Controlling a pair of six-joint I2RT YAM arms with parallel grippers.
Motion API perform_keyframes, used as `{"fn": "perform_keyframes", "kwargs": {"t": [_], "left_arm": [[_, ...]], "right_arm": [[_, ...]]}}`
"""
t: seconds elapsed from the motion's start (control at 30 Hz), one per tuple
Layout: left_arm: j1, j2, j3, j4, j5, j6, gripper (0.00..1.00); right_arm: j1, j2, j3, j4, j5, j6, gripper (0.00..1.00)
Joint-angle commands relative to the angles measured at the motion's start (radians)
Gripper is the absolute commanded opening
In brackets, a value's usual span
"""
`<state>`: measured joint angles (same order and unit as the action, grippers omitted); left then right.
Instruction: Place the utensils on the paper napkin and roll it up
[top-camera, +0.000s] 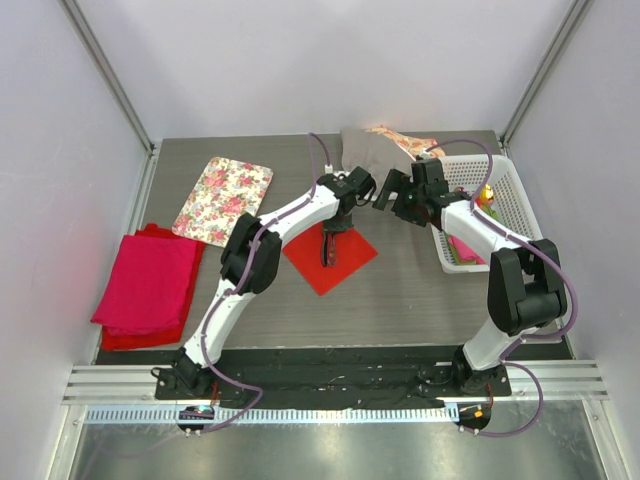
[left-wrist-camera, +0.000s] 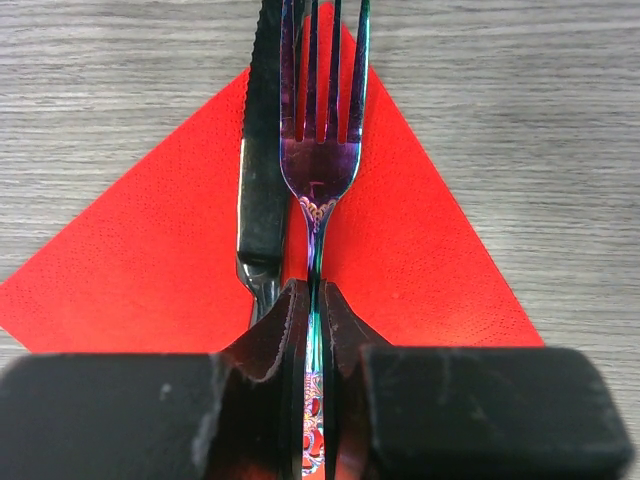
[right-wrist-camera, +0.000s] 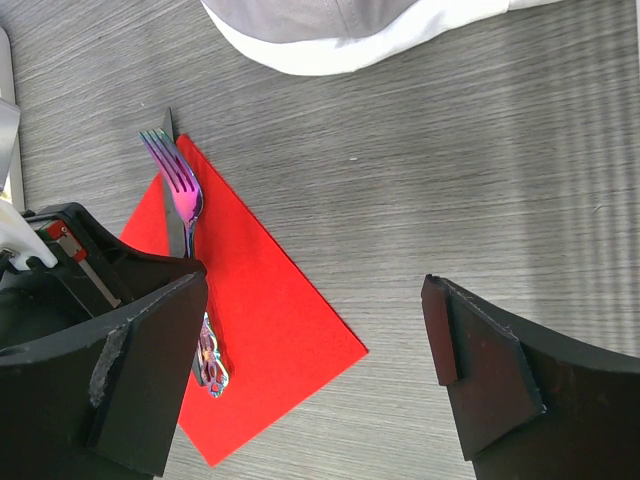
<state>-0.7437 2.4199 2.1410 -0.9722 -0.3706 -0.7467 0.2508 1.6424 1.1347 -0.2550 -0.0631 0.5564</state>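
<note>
Grey wood-grain table (top-camera: 400, 300) boxed by pale walls (top-camera: 300, 60). Red paper napkin (top-camera: 355, 255) lies flat mid-table, knife (left-wrist-camera: 262, 150) and fork (left-wrist-camera: 320, 170) side by side on it. Left pincer (left-wrist-camera: 312, 330) is clamped on the fork handle; right pincer (right-wrist-camera: 310, 350) hangs spread apart beside a white basket (top-camera: 518, 200), contents unclear.

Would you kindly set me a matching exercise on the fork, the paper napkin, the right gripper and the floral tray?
Things:
1. fork
2. paper napkin
3. right gripper
4. floral tray

States:
A. open, holding nothing
B. spread flat under the knife
C. clamped in the left gripper
D. lying bare, off to the left

Pairs: 1-C, 2-B, 3-A, 4-D.
</note>
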Motion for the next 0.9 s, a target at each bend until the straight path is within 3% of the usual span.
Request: {"fn": "perform_keyframes", "kwargs": {"t": [0.0,0.3,0.63,0.77,0.83,0.87], "left_arm": [[0.004,-0.002,0.039,-0.014,-0.019,0.015,0.10],[0.003,0.002,0.039,-0.023,-0.037,0.029,0.11],[0.006,-0.013,0.043,-0.023,-0.041,0.032,0.29],[0.004,-0.053,0.053,-0.039,-0.045,0.038,0.31],[0.004,-0.114,0.034,-0.034,-0.050,0.056,0.41],[0.004,-0.146,0.017,-0.011,-0.057,0.070,0.51]], "right_arm": [[-0.005,-0.035,0.002,0.040,-0.007,0.005,0.98],[-0.007,-0.026,0.002,0.045,-0.012,0.007,0.98],[-0.007,-0.026,0.002,0.049,-0.021,0.011,0.98],[-0.007,-0.029,0.000,0.054,-0.030,0.005,0.98],[-0.005,-0.030,-0.003,0.060,-0.044,0.004,0.98],[-0.007,-0.030,-0.001,0.060,-0.052,0.002,0.98]]}}
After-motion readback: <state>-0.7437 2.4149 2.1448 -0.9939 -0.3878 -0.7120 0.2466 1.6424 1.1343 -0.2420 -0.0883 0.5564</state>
